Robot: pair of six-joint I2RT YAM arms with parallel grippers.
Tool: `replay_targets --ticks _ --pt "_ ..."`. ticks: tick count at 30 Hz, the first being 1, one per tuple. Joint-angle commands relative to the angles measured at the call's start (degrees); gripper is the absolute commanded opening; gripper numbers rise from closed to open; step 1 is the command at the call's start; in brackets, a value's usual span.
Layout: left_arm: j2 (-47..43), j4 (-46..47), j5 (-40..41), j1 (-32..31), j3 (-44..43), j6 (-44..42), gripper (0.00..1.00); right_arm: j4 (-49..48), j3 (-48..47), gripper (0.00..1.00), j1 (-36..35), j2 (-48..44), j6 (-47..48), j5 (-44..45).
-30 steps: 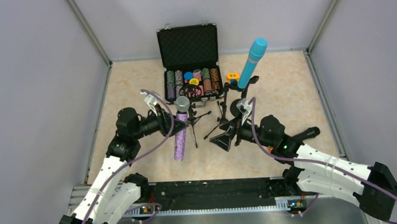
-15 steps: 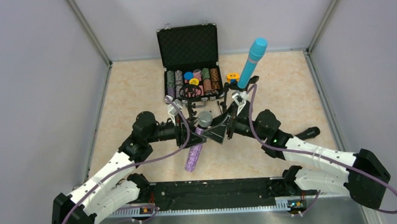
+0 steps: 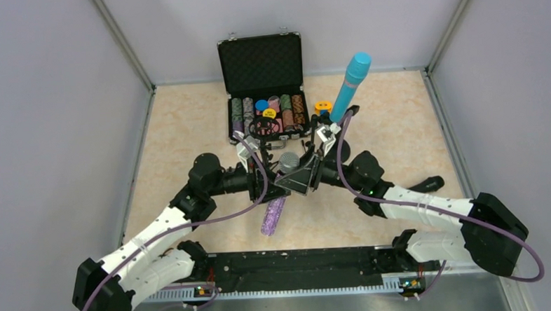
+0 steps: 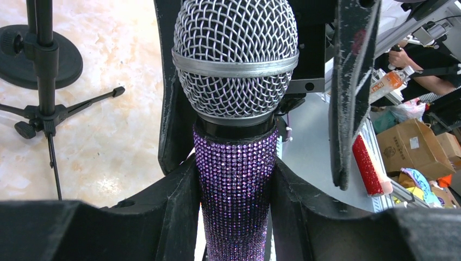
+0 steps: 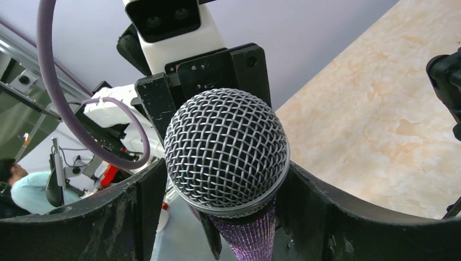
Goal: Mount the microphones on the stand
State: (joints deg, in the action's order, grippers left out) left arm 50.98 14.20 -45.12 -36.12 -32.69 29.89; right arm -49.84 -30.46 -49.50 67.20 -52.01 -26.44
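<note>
- Mid-handover, by the look: glittery purple stick microphone with grey mesh head [image 4: 235,179] upright, aloft mid-scene, pinched just below the head by left gripper [image 3: 263,187]
- Right gripper [image 3: 303,175] spread either side of the mesh, not clamping
- Calls next for right closing, then left letting go

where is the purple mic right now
Top view: the purple microphone is held centre table, on the near side of the chip case, its body clamped in the left gripper, the right gripper open around its mesh head.
</note>
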Motion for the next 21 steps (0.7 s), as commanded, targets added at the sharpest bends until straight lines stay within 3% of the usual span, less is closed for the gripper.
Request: replay_targets --ticks 1,5,9,11,14,17,21 --pt "0.65 5.62 -0.43 -0.41 -2.82 -0.44 0.00 -6.61 -1.69 0.71 0.45 0.34 -1.95 -0.82" --pt "0.52 4.89 -0.35 -0.40 -2.57 -0.83 0.00 -9.15 -0.93 0.59 0.45 0.81 -2.91 0.08" --pt "0.19 4.35 0.20 -0.38 -2.42 -1.02 0.00 -10.98 -1.28 0.38 0.43 2.41 -3.69 -0.74" --pt "0.08 3.81 0.59 -0.41 -2.51 -1.17 0.00 -12.13 -1.52 0.23 0.47 3.28 -4.32 -1.57" --pt "-0.13 2.99 1.61 -0.40 -2.62 -1.50 0.02 -13.27 -1.44 0.11 0.62 3.84 -4.63 -2.51" --pt "-0.26 2.53 3.22 -0.36 -2.47 -1.76 0.22 -13.12 -1.17 0.02 0.67 3.17 -3.88 -2.92" --pt "-0.16 1.63 4.65 -0.37 -2.38 -1.92 0.66 -9.23 -1.12 0.00 0.79 1.21 -1.14 -2.00"
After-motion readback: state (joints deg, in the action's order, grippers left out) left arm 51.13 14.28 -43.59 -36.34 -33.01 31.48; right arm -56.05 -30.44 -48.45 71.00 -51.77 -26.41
